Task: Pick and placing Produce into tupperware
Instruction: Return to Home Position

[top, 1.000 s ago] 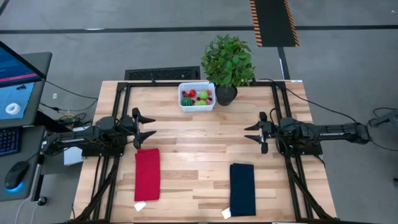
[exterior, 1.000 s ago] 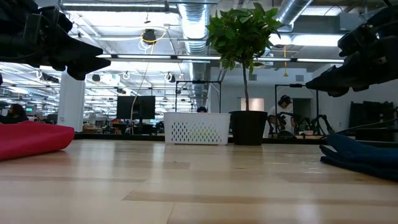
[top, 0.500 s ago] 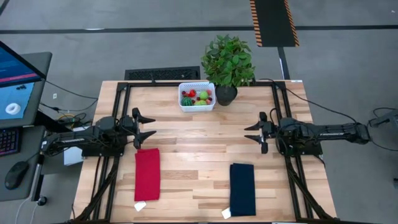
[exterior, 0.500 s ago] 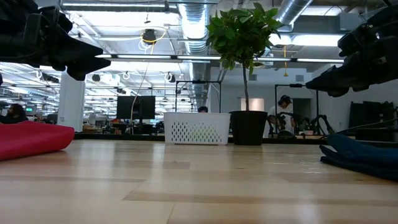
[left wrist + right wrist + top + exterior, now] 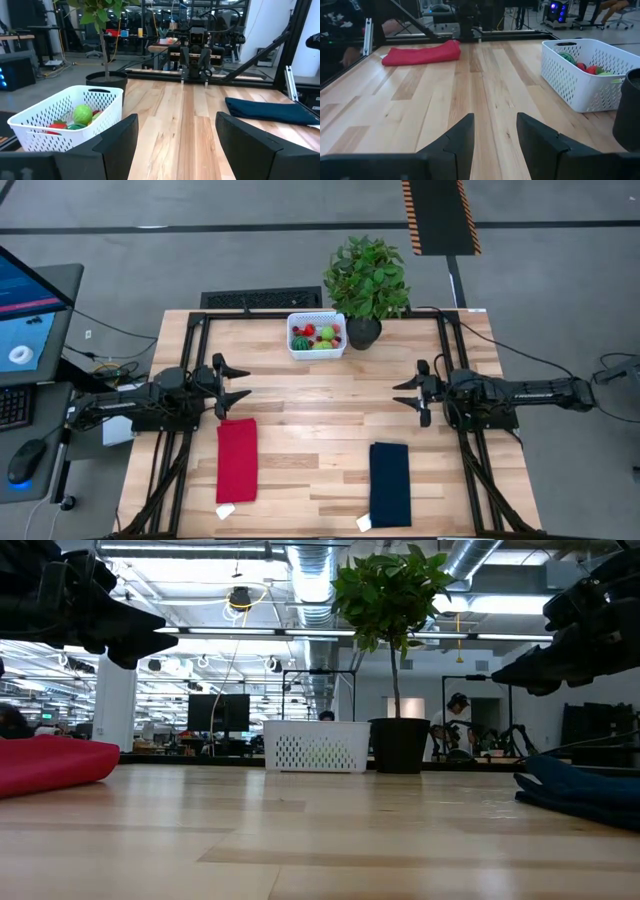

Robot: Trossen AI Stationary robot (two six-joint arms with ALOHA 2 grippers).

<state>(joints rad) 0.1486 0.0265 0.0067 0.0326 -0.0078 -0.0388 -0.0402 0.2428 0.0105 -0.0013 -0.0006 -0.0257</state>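
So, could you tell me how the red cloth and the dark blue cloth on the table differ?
The red cloth is bright red, the dark blue cloth navy. The red cloth lies near the left gripper; the dark blue cloth lies on the right gripper's side, farther from the white basket. Both are folded flat into long rectangles with a white tag at one corner.

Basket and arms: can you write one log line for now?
left gripper: open, empty, parked left | right gripper: open, empty, parked right | produce: inside white basket
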